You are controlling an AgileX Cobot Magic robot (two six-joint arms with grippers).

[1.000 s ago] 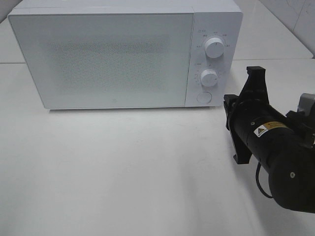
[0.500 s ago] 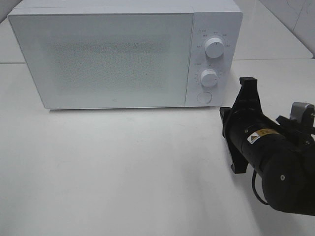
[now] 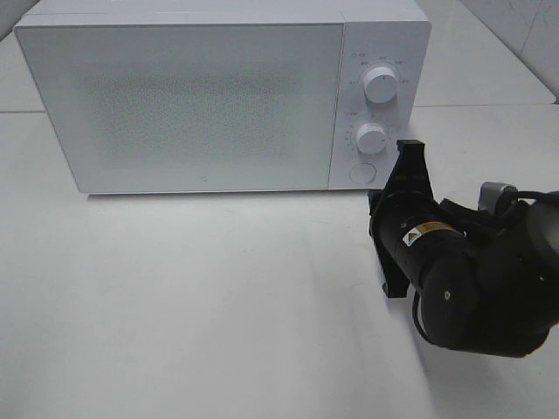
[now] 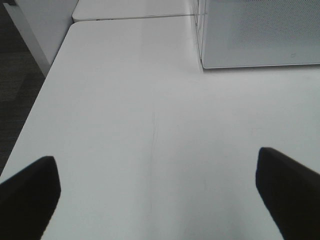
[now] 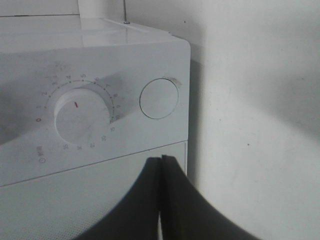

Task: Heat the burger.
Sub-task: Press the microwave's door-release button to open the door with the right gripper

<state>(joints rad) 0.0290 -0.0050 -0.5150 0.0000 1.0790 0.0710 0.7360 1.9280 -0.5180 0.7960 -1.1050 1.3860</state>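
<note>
**At the microwave's (image 3: 183,96) control panel: right pincer (image 5: 161,162) shut, aimed near the round button (image 5: 159,98)**

Toward the far edge of the table (image 3: 218,305) the microwave stands with its door (image 3: 175,131) shut. I see no burger anywhere, neither on the bare top nor in either wrist view. It may sit behind that frosted door, but I cannot tell through it.

Near the right edge, my right arm lies low and level, pointing at the lower end of the panel. Its wrist view shows the two fingers pressed flat together into one blunt tip, holding nothing. I judge that deliberate: a closed tip makes a firm poker for a push-button, where spread fingers would straddle it. The tip is just short of the panel, close to the button and the dial (image 5: 80,117), touching neither as far as I can see. The button is most likely the door release, so I read this step as opening the oven. The dial's red marker is plain to see, pointing toward the low numbers of the scale.

Over by the left edge, my left pincer (image 4: 160,175) hangs wide apart above bare table, empty, with the microwave's near left corner just ahead. I take it as parked out of the way while the right arm works, ready to reach in afterwards. The push needs the tip square on the button, or it will skid onto the panel.
</note>
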